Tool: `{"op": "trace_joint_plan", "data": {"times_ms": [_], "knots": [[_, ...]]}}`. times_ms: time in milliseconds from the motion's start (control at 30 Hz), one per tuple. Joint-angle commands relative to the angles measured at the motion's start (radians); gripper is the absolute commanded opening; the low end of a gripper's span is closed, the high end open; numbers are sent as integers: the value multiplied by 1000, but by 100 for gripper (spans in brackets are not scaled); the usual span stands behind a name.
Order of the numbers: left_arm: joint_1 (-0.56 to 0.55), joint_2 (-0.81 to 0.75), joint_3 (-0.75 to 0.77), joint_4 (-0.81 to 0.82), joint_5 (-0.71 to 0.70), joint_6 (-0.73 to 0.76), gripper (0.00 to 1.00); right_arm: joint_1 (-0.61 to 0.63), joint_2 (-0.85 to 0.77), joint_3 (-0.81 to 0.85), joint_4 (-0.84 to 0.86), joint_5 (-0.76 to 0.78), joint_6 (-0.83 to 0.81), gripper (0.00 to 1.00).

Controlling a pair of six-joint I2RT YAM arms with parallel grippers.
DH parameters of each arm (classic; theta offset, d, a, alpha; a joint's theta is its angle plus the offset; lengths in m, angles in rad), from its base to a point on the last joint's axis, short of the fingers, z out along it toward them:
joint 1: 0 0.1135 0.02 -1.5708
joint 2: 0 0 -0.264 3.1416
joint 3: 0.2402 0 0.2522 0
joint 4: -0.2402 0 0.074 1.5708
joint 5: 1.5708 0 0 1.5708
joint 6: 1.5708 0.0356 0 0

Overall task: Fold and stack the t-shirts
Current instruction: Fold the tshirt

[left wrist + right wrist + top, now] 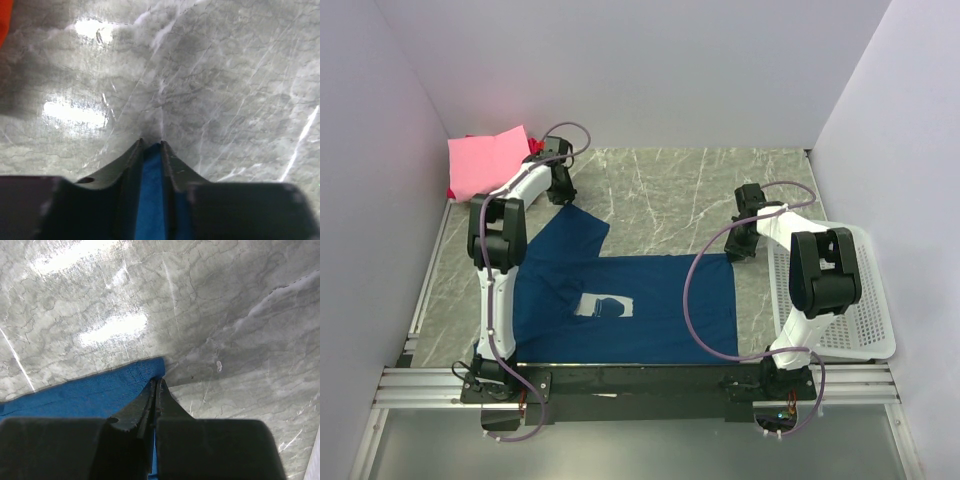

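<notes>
Left wrist: blue t-shirt [150,200] pinched in left end effector [151,144]

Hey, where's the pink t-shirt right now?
In the top view, the pink t-shirt lies folded at the far left corner of the table, beyond the sleeve of the spread-out dark blue t-shirt.

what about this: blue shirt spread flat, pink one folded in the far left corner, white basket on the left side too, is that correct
One thing is wrong: the top external view shows the white basket on the right side. The blue shirt is spread flat and the pink shirt folded in the far left corner.
</notes>
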Motion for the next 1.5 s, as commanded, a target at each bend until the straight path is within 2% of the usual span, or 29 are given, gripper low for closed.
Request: {"op": "trace_joint_plan", "data": {"times_ms": [0,167,467,633,767,1100,1267,1367,1400,1467], "knots": [[-10,38,13,-53,-29,31,25,-3,46,4,11,4,-11,1],[-16,46,15,-56,-12,43,1,-3,48,13,0,8,-14,0],[-13,50,116,-54,-8,57,0,-3,57,88,-46,30,-8,0],[-1,92,264,-71,11,54,0,-3,106,196,-87,51,-7,0],[36,87,295,-42,31,5,0,-3,166,295,-132,74,-7,0],[143,46,391,159,308,-104,0,-4,298,620,-253,120,-13,0],[160,-12,369,211,420,-86,0,-3,322,708,-281,122,-10,0],[161,-113,244,269,474,-49,0,-4,296,685,-259,114,-10,0],[160,-181,146,288,486,-37,0,-4,285,650,-250,110,-11,0],[160,-247,54,323,512,-23,0,-3,243,607,-215,105,-11,0]]}}
